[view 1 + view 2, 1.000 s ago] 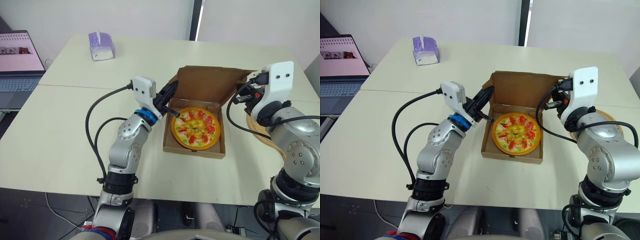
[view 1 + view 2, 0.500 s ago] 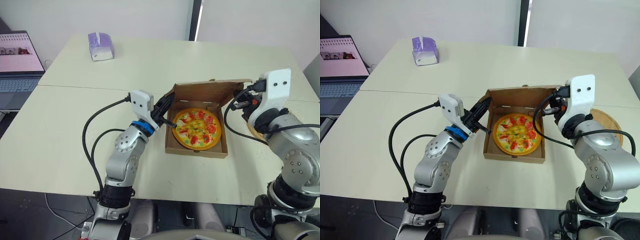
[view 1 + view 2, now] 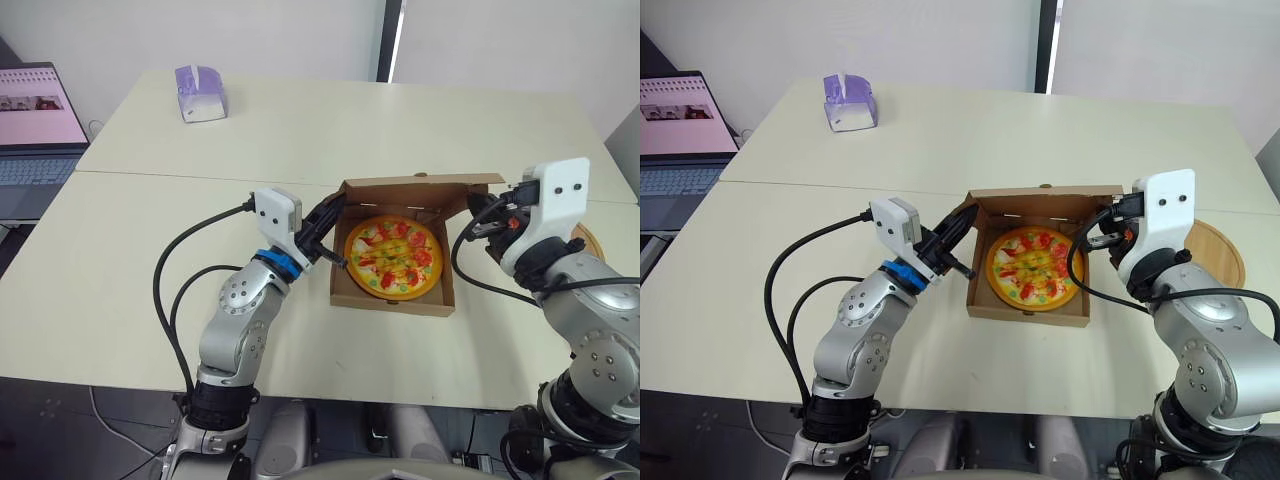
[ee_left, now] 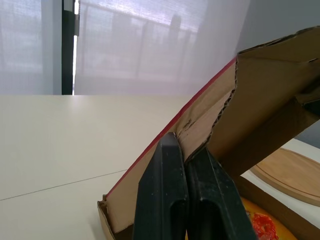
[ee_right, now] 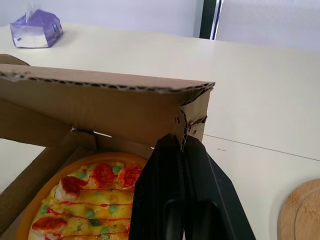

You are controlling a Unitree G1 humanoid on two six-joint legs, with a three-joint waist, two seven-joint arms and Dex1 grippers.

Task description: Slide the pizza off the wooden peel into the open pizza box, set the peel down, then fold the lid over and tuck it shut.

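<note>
Pinching cardboard, both grippers are clamped on the upper corners of the lid. The left gripper has its two black fingers pressed together on the ragged edge of the flap at the lid's left corner. The right gripper is likewise closed, its fingers meeting on the folded flap at the lid's right corner. Between the two grippers the lid rises from the far edge of the pizza box, raised partway, neither laid back flat nor shut. Its brown inside faces the robot, and a thin red line runs along its outer edge in the left wrist view. The pizza lies flat inside the box. It is round, with an orange rim and red, yellow and green toppings, and it fills most of the tray. The wooden peel lies on the table just to the right of the box, partly hidden behind the right arm. The box sits on the near half of the pale table, right of centre. Near the table's far left corner stands a purple tissue box. A laptop with a lit screen sits beyond the table's left side.
</note>
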